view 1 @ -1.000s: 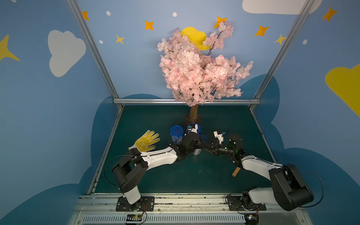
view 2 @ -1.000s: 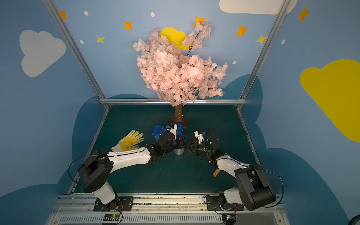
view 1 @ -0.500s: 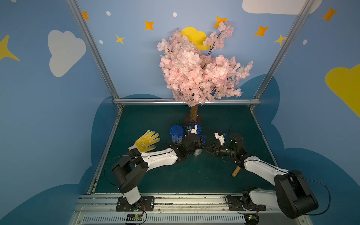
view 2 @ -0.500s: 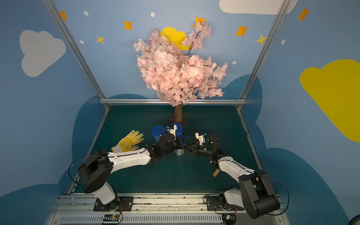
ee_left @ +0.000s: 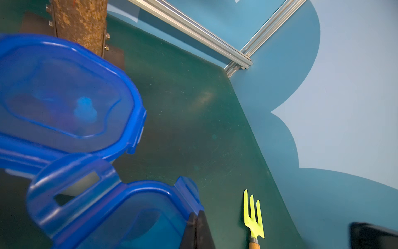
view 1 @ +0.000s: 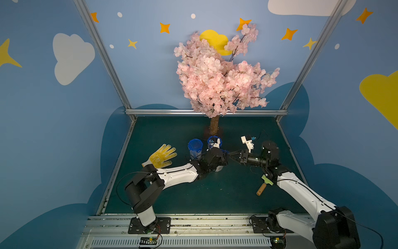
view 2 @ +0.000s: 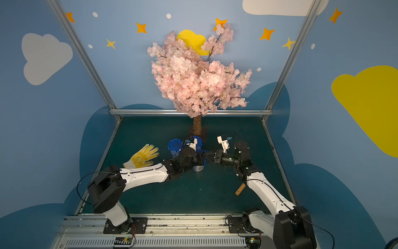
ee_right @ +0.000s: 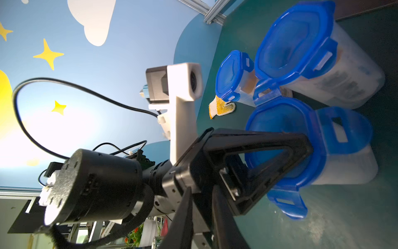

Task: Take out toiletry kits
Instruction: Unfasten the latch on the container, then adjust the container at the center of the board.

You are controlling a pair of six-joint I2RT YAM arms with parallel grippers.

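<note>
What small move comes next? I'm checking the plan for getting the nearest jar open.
Probably ease the right pincer onto the nearest jar's lid and lift it: two clips hang unlatched, and the left pincer sits shut at its rim.

Left gripper (ee_left: pixel 196 230) at blue lid (ee_left: pixel 120 215) (flap raised), green fork (ee_left: pixel 254 217) nr.
</note>
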